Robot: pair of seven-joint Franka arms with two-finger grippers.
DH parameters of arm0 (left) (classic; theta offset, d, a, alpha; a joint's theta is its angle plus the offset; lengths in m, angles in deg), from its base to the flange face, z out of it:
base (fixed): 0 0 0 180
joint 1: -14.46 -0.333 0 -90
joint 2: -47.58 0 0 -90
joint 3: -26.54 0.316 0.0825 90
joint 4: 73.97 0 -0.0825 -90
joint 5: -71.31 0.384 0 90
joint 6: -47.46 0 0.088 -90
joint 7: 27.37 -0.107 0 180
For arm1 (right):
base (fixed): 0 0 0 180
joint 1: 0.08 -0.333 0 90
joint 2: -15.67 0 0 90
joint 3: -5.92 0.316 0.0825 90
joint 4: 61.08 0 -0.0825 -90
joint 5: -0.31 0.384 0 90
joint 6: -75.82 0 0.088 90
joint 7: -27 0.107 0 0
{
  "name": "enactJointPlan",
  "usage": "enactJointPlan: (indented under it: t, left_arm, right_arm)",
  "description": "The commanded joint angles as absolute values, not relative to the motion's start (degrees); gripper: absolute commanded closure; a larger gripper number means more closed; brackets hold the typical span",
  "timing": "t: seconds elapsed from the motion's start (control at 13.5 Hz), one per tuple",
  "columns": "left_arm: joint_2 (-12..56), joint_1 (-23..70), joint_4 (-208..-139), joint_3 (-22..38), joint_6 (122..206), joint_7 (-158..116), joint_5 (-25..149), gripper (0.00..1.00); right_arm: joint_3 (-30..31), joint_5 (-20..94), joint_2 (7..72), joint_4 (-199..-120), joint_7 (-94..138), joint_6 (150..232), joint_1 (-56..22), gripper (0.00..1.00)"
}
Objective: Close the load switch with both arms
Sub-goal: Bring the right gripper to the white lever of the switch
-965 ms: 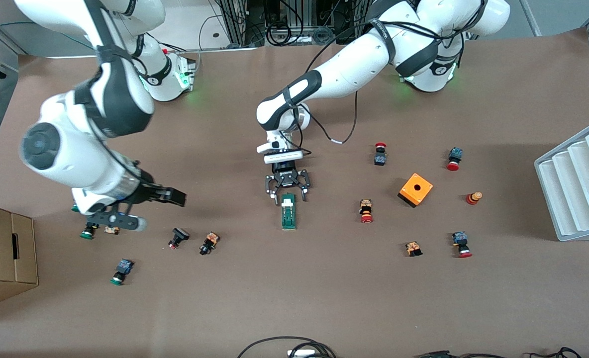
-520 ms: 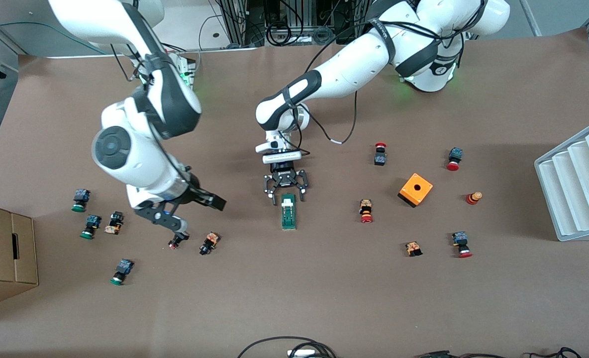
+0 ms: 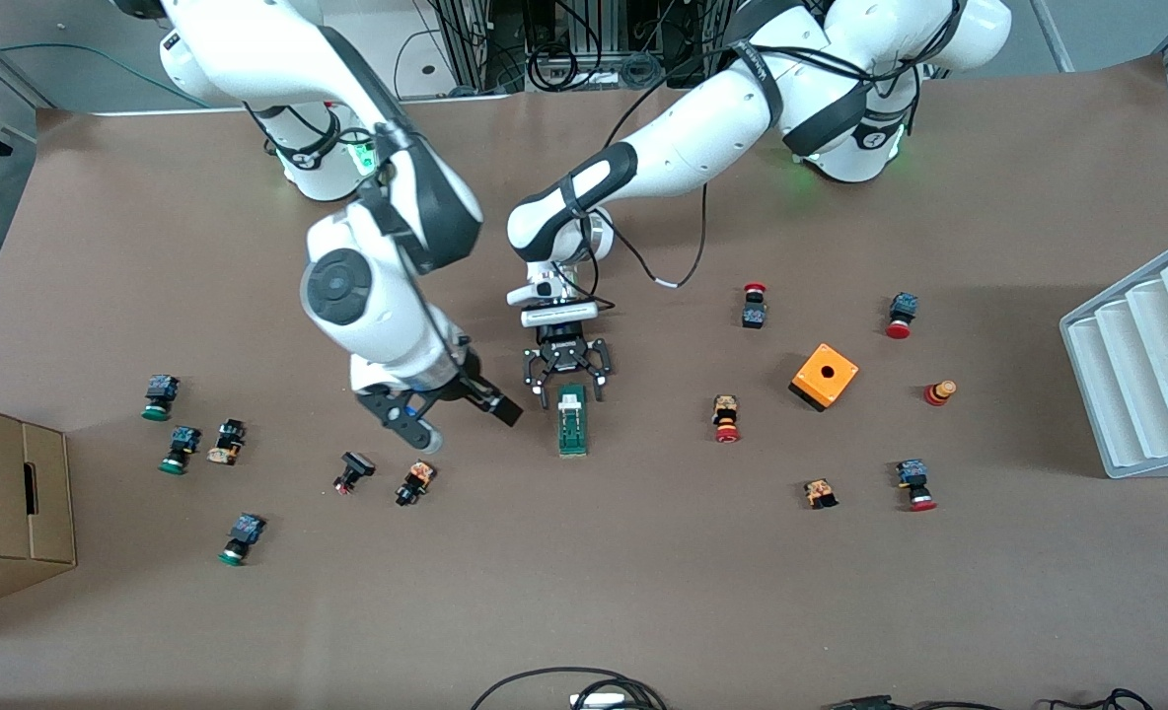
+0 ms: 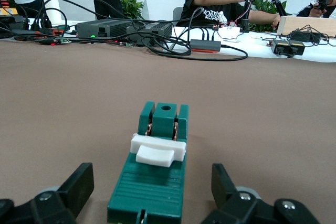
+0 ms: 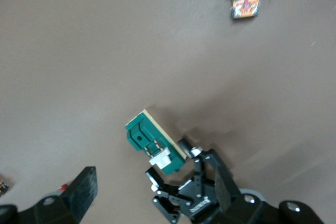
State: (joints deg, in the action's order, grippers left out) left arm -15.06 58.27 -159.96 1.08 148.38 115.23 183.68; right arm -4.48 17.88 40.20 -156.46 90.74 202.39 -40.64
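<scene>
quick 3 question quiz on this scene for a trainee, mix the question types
1. True or false: the left end effector straddles the white-lever end of the load switch with fingers open.
2. The right end effector hangs: A) over the orange box B) beside the load switch, toward the right arm's end C) over the white rack
3. Which colour is the load switch body?

Key: 1 true; 2 B; 3 green

Partly readable white lettering "NORT…" on the black T-shirt (image 4: 209,11) of a seated person in the left wrist view; rest of the word covered by cables. Small white brand lettering on the black band of the left arm (image 3: 757,61) in the front view, too small to read. No other legible text, numbers or labels.
</scene>
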Motion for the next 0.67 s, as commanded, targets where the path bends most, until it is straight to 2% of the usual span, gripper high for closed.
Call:
enactJointPlan:
  t: [0.0,0.59]
  left_arm:
    - [-16.05,58.49,-157.99,1.05,148.62,114.31,184.24,0.04]
    - [-15.00,59.19,-159.05,0.52,147.84,114.74,182.05,0.00]
  right_arm:
    - [-5.16,19.20,43.52,-154.59,96.68,205.71,-43.23,0.00]
    - [-5.16,21.22,47.04,-154.59,108.56,211.70,-46.05,0.01]
